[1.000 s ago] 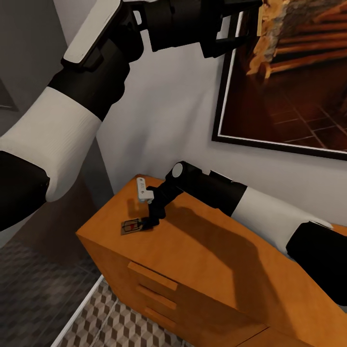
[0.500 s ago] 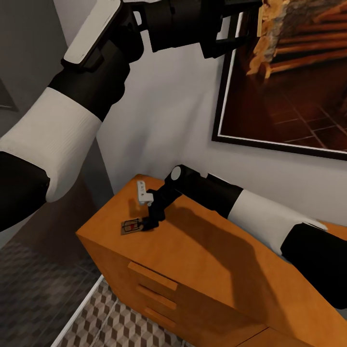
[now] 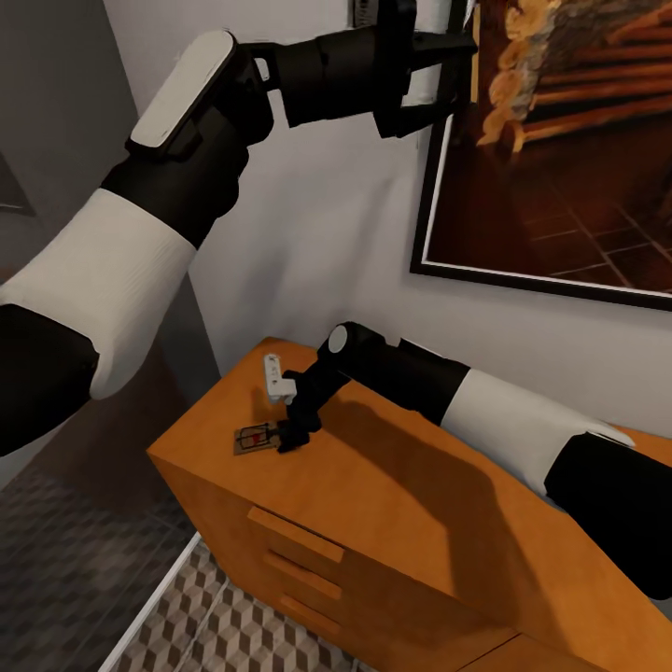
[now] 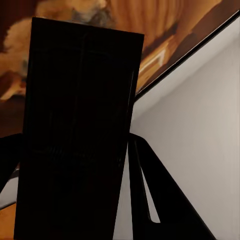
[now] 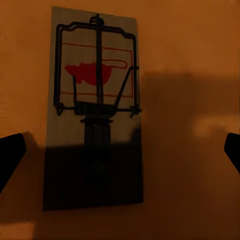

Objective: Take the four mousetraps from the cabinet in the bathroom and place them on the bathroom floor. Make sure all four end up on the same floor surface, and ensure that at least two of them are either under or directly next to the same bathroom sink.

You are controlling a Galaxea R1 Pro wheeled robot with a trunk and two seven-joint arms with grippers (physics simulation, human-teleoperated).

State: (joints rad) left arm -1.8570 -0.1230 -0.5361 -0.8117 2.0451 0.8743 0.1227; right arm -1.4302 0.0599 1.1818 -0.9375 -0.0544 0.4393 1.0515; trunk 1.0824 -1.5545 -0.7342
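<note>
Hovering low over the flat top of the wide orange-brown wooden cabinet (image 3: 401, 485), the right end effector (image 3: 285, 437) points down at a small flat rectangular tan wooden mousetrap (image 3: 252, 439) that lies on that top near its left corner, beside the wall; in the right wrist view the mousetrap (image 5: 92, 115), with its black wire frame and red mark, lies flat between the two dark fingertips (image 5: 10, 155), which stand wide apart at either edge of the picture and touch nothing; the trap sits closer to one finger than the other. The left end effector (image 3: 448, 70) is raised high in front of the dark-framed picture (image 3: 560, 159) on the pale wall; in the head view its fingers seem slightly parted, and the left wrist view shows a dark rectangular object held between them. Below, the cube-patterned tiled bathroom floor (image 3: 233, 625) shows beside the cabinet's drawer fronts.

The step in hand, as I judge it, is the pickup of this trap; the next move calls for centring the fingers over the thin board, lowering until they straddle its long edges, then closing gently; the piece is so flat that a shallow descent may slide it along the surface rather than lift it.
</note>
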